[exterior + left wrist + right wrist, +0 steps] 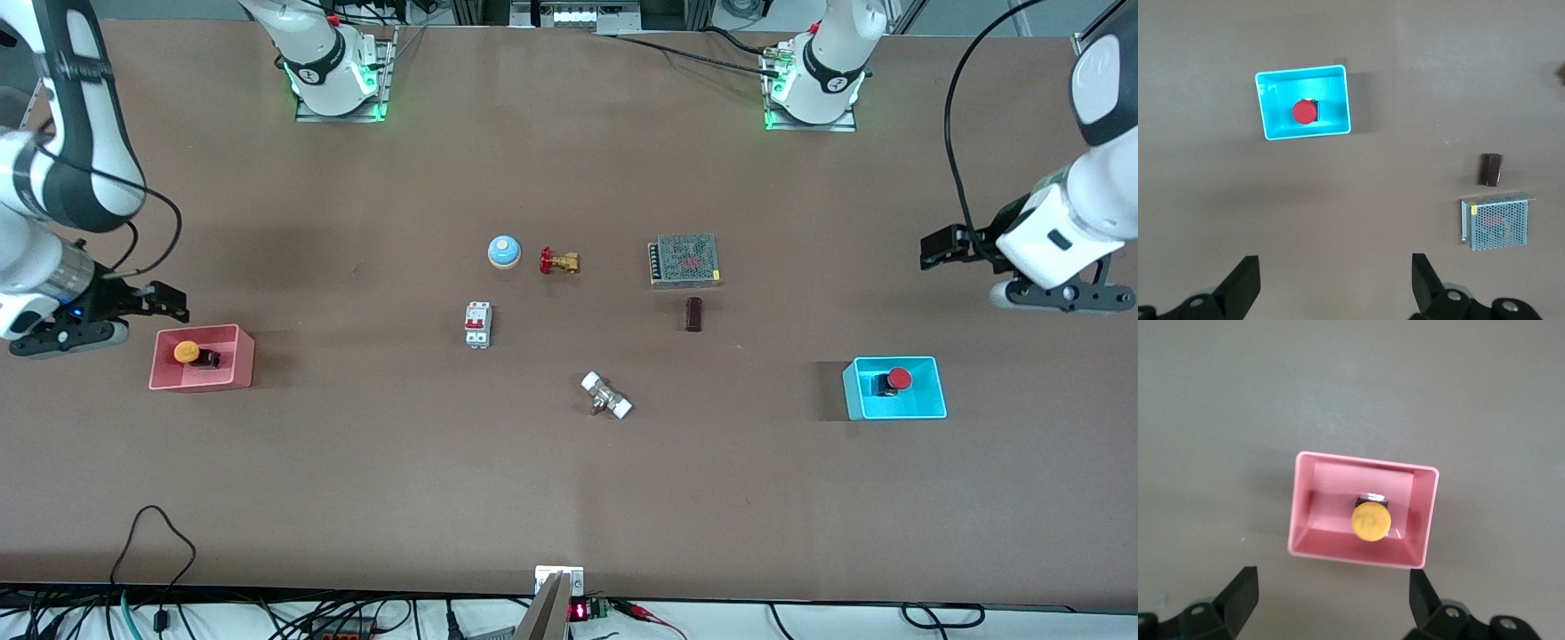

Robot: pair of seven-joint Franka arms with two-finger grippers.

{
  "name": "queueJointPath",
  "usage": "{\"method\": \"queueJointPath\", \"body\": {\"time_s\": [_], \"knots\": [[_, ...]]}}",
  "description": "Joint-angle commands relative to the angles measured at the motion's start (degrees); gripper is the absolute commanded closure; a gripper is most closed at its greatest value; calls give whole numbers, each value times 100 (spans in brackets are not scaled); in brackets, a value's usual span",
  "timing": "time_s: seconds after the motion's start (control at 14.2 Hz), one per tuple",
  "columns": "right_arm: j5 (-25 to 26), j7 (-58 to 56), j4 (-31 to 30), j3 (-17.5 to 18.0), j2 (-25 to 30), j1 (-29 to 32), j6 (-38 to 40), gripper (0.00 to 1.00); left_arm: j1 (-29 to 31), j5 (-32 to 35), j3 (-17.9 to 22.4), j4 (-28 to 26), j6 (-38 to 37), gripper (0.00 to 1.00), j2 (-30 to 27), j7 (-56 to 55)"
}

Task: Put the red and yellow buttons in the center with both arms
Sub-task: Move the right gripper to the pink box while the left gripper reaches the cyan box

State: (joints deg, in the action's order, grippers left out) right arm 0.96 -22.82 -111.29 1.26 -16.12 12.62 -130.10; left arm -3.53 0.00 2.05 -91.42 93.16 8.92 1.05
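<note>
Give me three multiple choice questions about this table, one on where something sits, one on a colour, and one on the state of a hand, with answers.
1. Where is the red button?
A. In the cyan tray
B. In the pink tray
C. On the bare tabletop

2. What colour is the cap of the button in the pink tray?
A. Blue
B. Yellow-orange
C. Green

3. What state is the right hand in?
A. Shut on the yellow button
B. Shut on nothing
C. Open, holding nothing

Answers:
1. A: the front view and the left wrist view both show the red cap inside the cyan walls.
2. B: the right wrist view shows a yellow-orange cap inside the pink tray.
3. C: the right wrist view shows its fingers spread wide, with the button apart from them in the tray.

The left hand is open as well, above bare tabletop by the cyan tray.
</note>
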Motion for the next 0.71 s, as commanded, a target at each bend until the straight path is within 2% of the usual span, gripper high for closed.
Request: {"method": "queueJointPath", "body": {"time_s": [0.0,0.21,0.63], "knots": [[53,-275,-69,59,-312,214,-480,0,-25,97,41,624,-123,0,512,0],[53,-293,-60,59,-611,232,-840,0,115,88,68,652,43,0,987,-35],[44,-399,-60,59,-963,232,-1263,0,440,97,76,564,1853,0,2147,-79]]}}
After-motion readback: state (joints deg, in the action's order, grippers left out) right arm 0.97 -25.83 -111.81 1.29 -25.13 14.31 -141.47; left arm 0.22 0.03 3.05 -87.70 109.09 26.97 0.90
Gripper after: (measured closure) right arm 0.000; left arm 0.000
